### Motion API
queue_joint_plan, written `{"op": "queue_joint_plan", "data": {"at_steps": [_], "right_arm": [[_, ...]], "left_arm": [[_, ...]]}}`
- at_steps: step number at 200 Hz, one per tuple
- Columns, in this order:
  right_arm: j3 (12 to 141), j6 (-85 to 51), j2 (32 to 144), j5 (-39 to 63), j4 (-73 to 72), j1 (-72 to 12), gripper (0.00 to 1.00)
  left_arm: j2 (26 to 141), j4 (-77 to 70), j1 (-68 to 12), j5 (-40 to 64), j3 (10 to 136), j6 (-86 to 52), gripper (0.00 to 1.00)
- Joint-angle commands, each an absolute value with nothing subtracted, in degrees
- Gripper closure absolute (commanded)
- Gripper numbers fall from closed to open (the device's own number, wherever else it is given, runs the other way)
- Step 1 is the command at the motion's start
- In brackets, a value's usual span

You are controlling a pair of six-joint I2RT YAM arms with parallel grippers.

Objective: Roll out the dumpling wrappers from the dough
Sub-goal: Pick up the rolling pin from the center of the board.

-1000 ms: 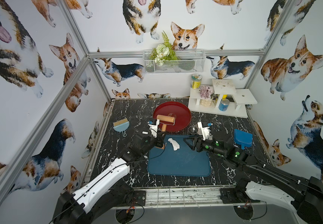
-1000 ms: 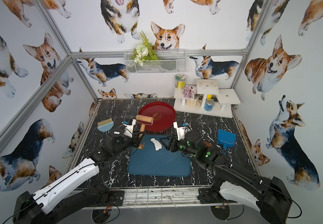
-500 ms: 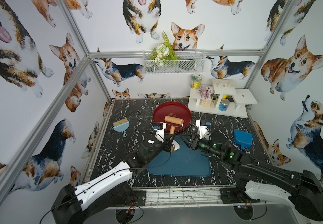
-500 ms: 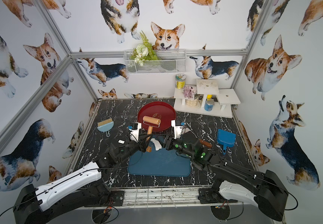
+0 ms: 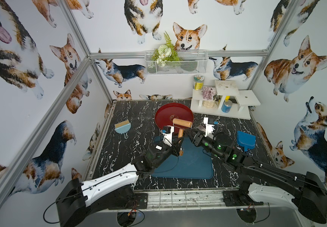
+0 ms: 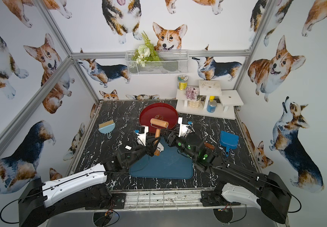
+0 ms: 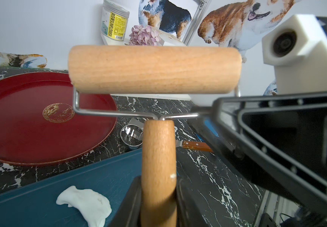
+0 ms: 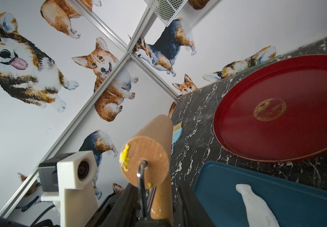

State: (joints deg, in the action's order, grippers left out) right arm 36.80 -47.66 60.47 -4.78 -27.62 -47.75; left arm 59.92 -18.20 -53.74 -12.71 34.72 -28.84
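Clamping left fingers (image 7: pixel 128 206) on the roller handle (image 7: pixel 157 167), right fingers (image 7: pixel 225 107) beside its wire frame (image 7: pixel 99 113), closure unclear.

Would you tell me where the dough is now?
The dough lies near the back edge of the blue tray, just left of its centre, near the red plate, beside the rolling pin handle in the left gripper, as the left wrist view shows.

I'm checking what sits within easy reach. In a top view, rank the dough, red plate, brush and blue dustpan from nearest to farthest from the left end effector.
1. dough, on the blue tray, right beside the left end effector gripping the rolling pin.
2. red plate, behind, toward the back wall.
3. brush, off to the left.
4. blue dustpan, farthest, across on the right.
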Motion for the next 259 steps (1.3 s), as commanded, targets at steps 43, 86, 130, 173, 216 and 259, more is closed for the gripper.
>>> {"op": "queue_joint_plan", "data": {"at_steps": [43,86,130,173,216,259], "right_arm": [[37.18,-45.24,59.77,-9.38,-29.88,-47.89,0.85],[36.39,-43.63,59.51,-9.07,-31.87,-47.86,1.0],[33.84,-39.52,57.22,-9.05,-34.2,-47.65,1.0],[29.09,-33.79,52.93,-1.24,-37.62,-42.48,1.0],[26.04,-21.54,50.06,19.43,-37.46,-34.17,1.0],[27.61,-8.36,49.97,34.68,-31.98,-33.68,1.0]], "left_arm": [[59.77,-23.17,-55.63,-16.23,34.68,-27.68,1.0],[60.21,-22.91,-55.9,-15.82,34.88,-26.9,0.97],[57.73,-20.45,-55.93,-16.55,34.11,-26.02,0.31],[49.77,-14.83,-54.59,-16.91,32.5,-24.07,0.05],[40.2,-11.69,-44.26,-0.91,31.06,-22.65,0.0],[37.02,-9.98,-34.05,15.33,31.72,-21.43,0.0]]}}
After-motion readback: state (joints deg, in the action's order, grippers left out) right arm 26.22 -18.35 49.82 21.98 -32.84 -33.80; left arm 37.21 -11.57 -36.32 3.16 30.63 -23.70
